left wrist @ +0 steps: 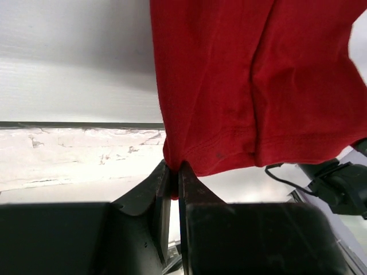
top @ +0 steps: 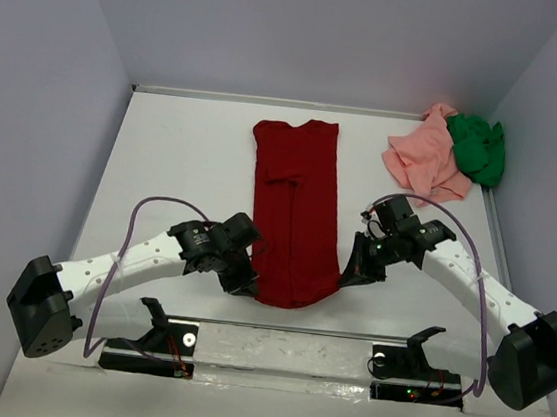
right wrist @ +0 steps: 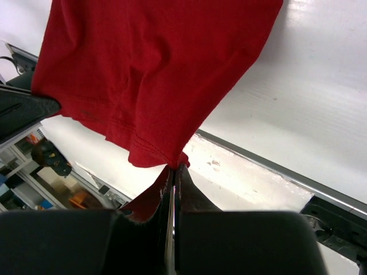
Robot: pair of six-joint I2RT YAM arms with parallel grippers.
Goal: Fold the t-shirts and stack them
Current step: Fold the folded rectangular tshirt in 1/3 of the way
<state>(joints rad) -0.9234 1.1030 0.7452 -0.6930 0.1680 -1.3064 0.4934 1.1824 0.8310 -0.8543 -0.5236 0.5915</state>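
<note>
The dark red t-shirt (top: pixel 295 202) lies as a long narrow strip down the middle of the table, sleeves folded in. My left gripper (top: pixel 241 277) is shut on its near left hem corner (left wrist: pixel 189 154). My right gripper (top: pixel 350 273) is shut on its near right hem corner (right wrist: pixel 157 152). Both corners are raised a little off the table. The salmon pink t-shirt (top: pixel 423 157) lies crumpled at the far right, with the bright green t-shirt (top: pixel 478 147) bunched on its right side.
A metal strip (top: pixel 283 345) runs along the near table edge between the arm bases. Grey walls (top: pixel 45 91) close in the table on the left, back and right.
</note>
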